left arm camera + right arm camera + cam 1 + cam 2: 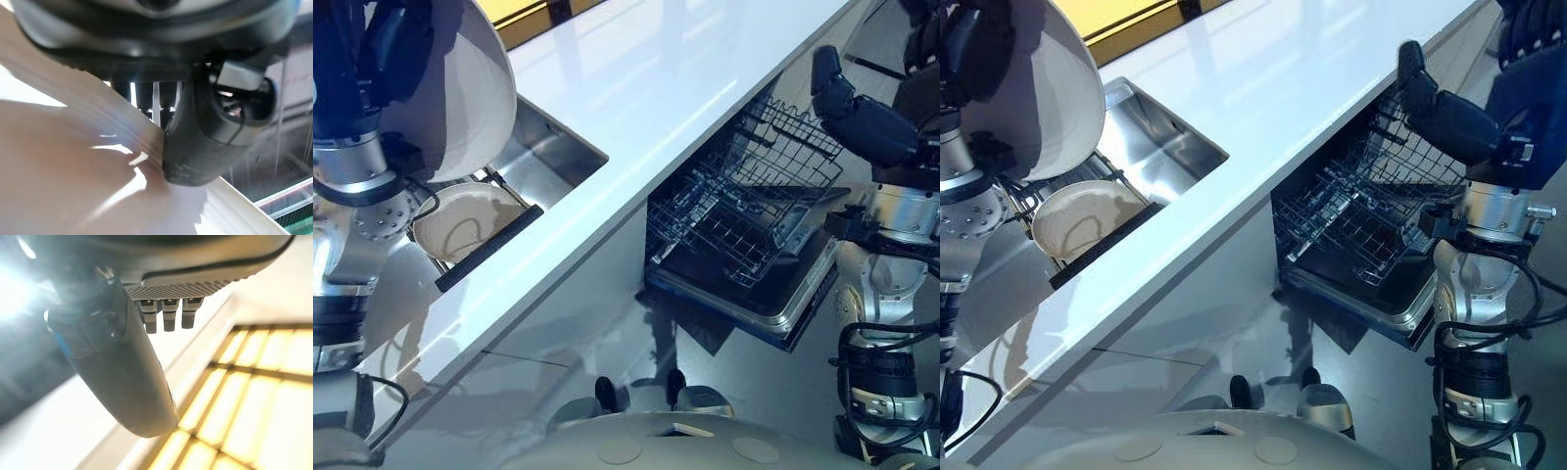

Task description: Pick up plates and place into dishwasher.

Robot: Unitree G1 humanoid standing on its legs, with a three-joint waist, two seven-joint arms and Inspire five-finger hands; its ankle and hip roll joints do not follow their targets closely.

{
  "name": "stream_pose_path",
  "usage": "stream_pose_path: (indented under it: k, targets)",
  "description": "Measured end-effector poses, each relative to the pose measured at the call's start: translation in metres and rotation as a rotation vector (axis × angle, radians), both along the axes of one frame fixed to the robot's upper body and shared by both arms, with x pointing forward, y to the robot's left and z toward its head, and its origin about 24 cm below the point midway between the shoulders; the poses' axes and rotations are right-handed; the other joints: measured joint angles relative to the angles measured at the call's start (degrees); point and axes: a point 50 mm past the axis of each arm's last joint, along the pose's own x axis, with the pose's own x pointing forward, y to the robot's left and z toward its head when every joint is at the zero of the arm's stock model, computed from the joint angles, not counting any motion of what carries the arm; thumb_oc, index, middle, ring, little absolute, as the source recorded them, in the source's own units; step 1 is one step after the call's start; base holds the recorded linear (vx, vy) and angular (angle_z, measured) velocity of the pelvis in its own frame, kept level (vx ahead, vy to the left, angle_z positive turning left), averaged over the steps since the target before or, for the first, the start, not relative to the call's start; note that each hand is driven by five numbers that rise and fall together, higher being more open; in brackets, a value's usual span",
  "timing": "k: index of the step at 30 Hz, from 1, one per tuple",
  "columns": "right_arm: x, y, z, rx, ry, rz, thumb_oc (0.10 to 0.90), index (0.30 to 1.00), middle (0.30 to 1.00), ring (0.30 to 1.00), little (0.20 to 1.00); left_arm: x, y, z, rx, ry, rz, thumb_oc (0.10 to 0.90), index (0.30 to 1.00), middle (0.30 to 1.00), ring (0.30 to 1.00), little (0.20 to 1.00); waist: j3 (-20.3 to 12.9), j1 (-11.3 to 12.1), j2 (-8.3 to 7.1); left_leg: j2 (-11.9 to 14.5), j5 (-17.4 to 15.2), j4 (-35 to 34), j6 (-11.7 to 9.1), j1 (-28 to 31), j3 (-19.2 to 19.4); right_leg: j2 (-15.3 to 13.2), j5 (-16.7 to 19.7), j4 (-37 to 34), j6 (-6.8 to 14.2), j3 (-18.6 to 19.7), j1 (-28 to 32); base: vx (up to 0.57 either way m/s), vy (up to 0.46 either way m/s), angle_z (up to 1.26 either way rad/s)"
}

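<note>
The left hand (372,59) holds a white plate (460,93) lifted above the sink (553,147), its thumb (195,147) pressed on the plate's face with the fingers behind it — a pinch near the rim, as far as the left wrist view lets me judge. A second plate (465,220) lies in the sink rack below. The dishwasher (783,313) stands open under the white countertop (685,88), well apart from the held plate, its wire rack (744,206) pulled out. The right hand (1440,113) hovers above that rack with fingers straight and nothing in it.

The main risk is the grip. A smooth plate pinched at one edge can pivot or slide out as the arm swings across, and it would then fall on the plate below or on the counter edge. The travel is long too — the plate must pass over the countertop and then drop below its edge, so a low path would knock the rim against the counter. At the rack, a plate that arrives tilted the wrong way may catch on the wires instead of slotting between them. The right hand is to take the plate from the left hand.
</note>
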Motion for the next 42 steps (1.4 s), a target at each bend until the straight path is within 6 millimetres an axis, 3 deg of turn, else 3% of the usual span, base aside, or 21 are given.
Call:
stream_pose_path:
  k: [4, 9, 16, 20, 28, 42]
  targets:
    - [0.013, 0.04, -0.006, -0.014, 0.14, 0.328, 0.8, 0.9, 0.9, 0.9, 0.9, 0.008, -0.018, -0.01, -0.128, -0.057, -0.07, 0.1, 0.3, 0.3, 0.3, 0.2, -1.8, 0.0, 1.23, 0.0, 0.0, -0.1, 0.0, -0.2, -0.9, 0.1, 0.0, -0.1, 0.0, 0.0, -0.1, 0.0, -0.004, 0.01]
    - [0.023, 0.084, -0.033, -0.084, 0.35, 0.564, 0.8, 0.9, 0.9, 0.9, 0.9, 0.014, -0.036, -0.023, -0.188, -0.054, -0.121, 0.1, 0.3, 0.3, 0.3, 0.2, -3.0, 0.7, -0.04, 0.0, 0.1, 0.0, -0.2, -0.7, -2.0, 0.2, 0.0, -0.2, -0.1, -0.3, -0.2, 0.03, -0.021, 0.08]
    - [0.03, 0.098, -0.04, 0.086, 0.386, 0.595, 0.8, 0.9, 0.9, 0.9, 0.9, 0.033, -0.036, -0.055, -0.287, 0.057, -0.079, 0.1, 0.3, 0.3, 0.3, 0.2, -3.9, 1.7, -1.74, -0.1, 0.2, 0.0, -0.1, -0.7, -1.9, 0.0, 0.0, -0.2, -0.1, -0.1, -0.2, 0.02, -0.002, 0.01]
    - [0.037, 0.101, -0.042, 0.137, 0.409, 0.575, 0.8, 0.9, 0.9, 0.9, 0.9, 0.039, -0.044, -0.071, -0.313, 0.122, -0.088, 0.1, 0.3, 0.3, 0.3, 0.2, -4.0, 1.8, -1.9, -0.2, 0.2, 0.0, 0.0, -0.7, -1.9, -0.1, 0.0, -0.2, -0.1, -0.1, -0.2, 0.0, 0.0, 0.0]
    - [0.052, 0.11, -0.076, 0.272, 0.61, 0.615, 0.8, 0.9, 0.9, 0.9, 0.9, 0.047, -0.059, -0.097, -0.274, 0.235, -0.117, 0.1, 0.3, 0.3, 0.3, 0.2, -4.0, 1.7, -1.91, -0.1, 0.3, 0.0, 0.0, -0.5, -1.7, 0.0, 0.0, -0.2, -0.1, 0.0, -0.1, 0.01, 0.0, -0.01]
    - [0.055, 0.129, -0.107, 0.311, 0.781, 0.685, 0.8, 0.9, 0.9, 0.9, 0.9, 0.049, -0.073, -0.117, -0.219, 0.317, -0.153, 0.1, 0.3, 0.3, 0.3, 0.2, -4.0, 1.8, -1.92, -0.1, 0.3, 0.0, 0.0, 0.0, -1.9, -0.2, 0.0, -0.2, -0.1, -0.2, 0.5, 0.01, 0.002, 0.0]
